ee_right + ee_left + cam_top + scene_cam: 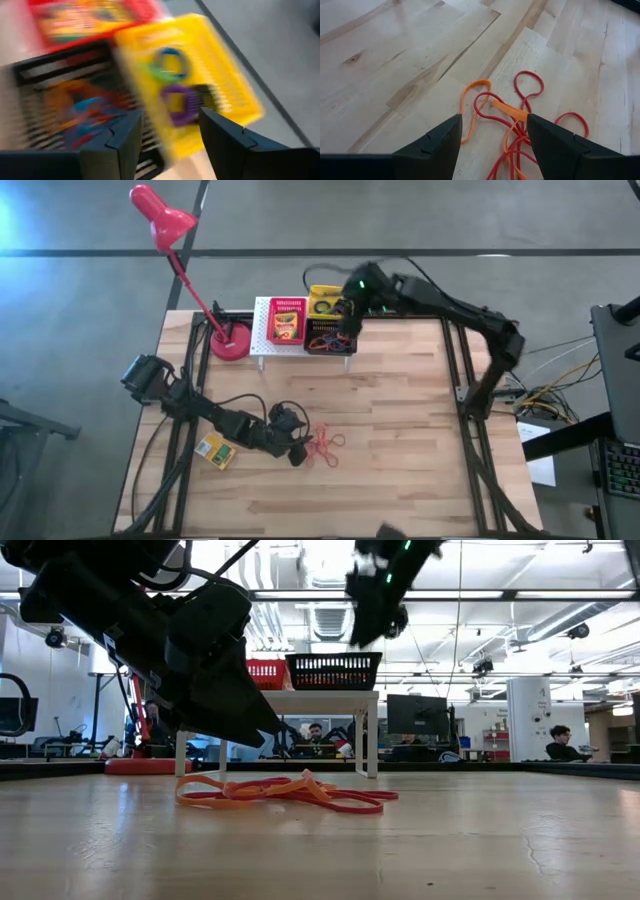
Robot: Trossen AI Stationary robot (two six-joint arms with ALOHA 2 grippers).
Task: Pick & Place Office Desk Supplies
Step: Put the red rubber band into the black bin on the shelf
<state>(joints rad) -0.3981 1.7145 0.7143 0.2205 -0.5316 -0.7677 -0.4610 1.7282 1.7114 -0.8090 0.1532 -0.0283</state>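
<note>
Overhead, a wooden counter (400, 430) is filling the scene, with two dark arms reaching over it. At its far edge a white perforated rack (262, 330) is standing beside the base of a red desk lamp (160, 220). On the rack, a red basket (287, 320) is holding a flat yellow-and-green box, a yellow basket (225, 75) is holding a blue ring (172, 55) and a purple ring (175, 102), and a black basket (333, 670) is holding tangled coloured bands.

The right hand (347, 308) is hovering above the yellow and black baskets, its fingers (120, 145) standing apart with nothing between them.

The left hand (297, 448) is sitting low near the counter's middle, its fingers (432, 145) spread apart and framing a loose tangle of orange-red rubber bands (512, 120) lying flat on the wood; nothing is gripped. Another yellow-and-green box (216, 450) is lying on the counter just beside the left arm.
</note>
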